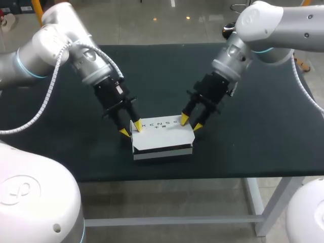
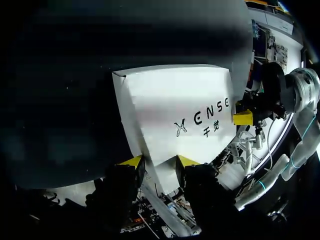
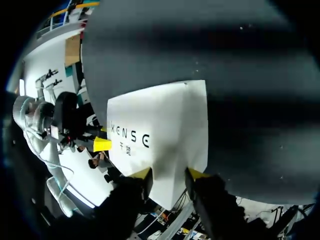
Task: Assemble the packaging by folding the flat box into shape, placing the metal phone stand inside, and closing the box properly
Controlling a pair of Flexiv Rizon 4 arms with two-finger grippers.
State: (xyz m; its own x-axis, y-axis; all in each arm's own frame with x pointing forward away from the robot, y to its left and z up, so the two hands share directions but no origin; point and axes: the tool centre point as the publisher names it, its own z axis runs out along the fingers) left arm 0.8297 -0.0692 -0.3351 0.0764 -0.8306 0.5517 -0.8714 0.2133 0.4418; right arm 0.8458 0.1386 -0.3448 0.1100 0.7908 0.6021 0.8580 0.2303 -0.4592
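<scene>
Head view, and here we have the white box (image 1: 162,136) sitting near the front edge of the black table (image 1: 263,126), about midway across, already folded up into a shallow block with its broad face upward. The left gripper (image 1: 130,129) comes down at the box's back left corner, its yellow tips either side of a small upstanding bit of card there. The right gripper (image 1: 191,123) is down at the back right corner, one tip on the top edge and one just off the side. A row of dark lettering (image 1: 161,123) runs along the back of the top face, with a smaller line of characters beneath it. Left wrist view: the left gripper (image 2: 160,161) pinches a narrow end of the box (image 2: 175,105), card filling the gap between both fingers, and the printing (image 2: 202,120) lies ahead. Right wrist view, same story: the right gripper (image 3: 170,173) nips the box (image 3: 160,125) edge from both sides.
</scene>
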